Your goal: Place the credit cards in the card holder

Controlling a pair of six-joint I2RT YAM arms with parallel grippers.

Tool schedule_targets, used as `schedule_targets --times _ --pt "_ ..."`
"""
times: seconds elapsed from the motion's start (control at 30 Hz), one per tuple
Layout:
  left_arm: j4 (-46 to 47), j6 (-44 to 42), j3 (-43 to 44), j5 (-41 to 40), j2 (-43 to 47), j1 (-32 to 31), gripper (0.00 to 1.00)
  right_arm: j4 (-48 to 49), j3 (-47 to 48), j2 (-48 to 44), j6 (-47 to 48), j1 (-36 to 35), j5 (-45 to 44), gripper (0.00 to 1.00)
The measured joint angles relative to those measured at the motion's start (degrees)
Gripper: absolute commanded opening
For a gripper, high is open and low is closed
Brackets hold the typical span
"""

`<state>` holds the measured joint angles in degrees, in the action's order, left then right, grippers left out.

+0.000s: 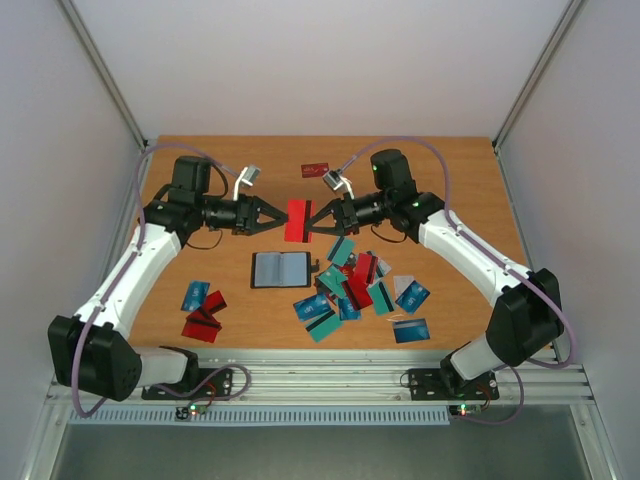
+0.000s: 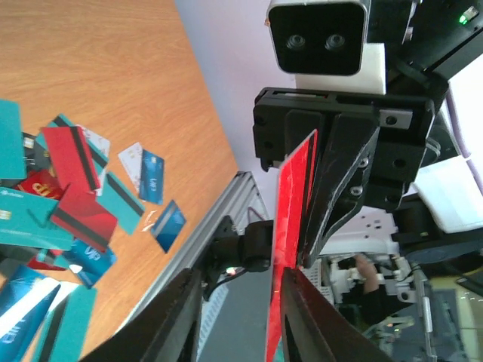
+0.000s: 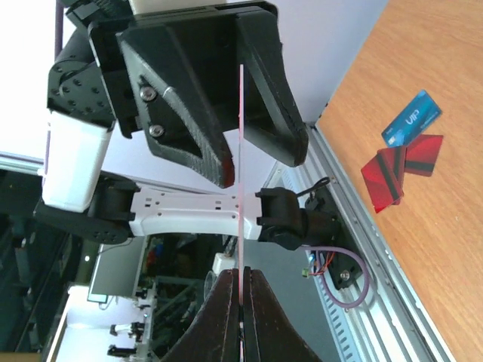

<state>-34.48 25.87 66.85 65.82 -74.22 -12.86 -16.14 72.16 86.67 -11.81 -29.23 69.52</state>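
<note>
A red credit card (image 1: 297,221) hangs upright in the air between my two grippers, above the table. My right gripper (image 1: 312,220) is shut on its right edge; in the right wrist view the card (image 3: 240,151) shows edge-on, pinched between the jaws (image 3: 241,275). My left gripper (image 1: 283,218) is open with its jaws on either side of the card's left edge; in the left wrist view the card (image 2: 290,226) lies against one finger (image 2: 309,317). The black card holder (image 1: 281,269) lies open on the table below. Several loose cards (image 1: 350,285) lie to its right.
A few more cards (image 1: 203,310) lie at the front left, also seen in the right wrist view (image 3: 396,170). One red card (image 1: 314,169) lies at the far middle. A metal rail (image 1: 320,375) runs along the near table edge.
</note>
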Motion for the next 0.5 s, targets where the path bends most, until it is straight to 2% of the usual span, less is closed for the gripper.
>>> schedule_targets --times 0.3,0.5 --pt "7.1 4.2 -2.2 4.3 0.0 0.0 0.20 2.9 0.0 0.7 -1.4 0.0 2.1 0.01" --pt "9.5 5.9 -3.3 6.3 0.0 0.0 0.07 3.3 0.0 1.9 -2.2 0.0 2.6 0.01"
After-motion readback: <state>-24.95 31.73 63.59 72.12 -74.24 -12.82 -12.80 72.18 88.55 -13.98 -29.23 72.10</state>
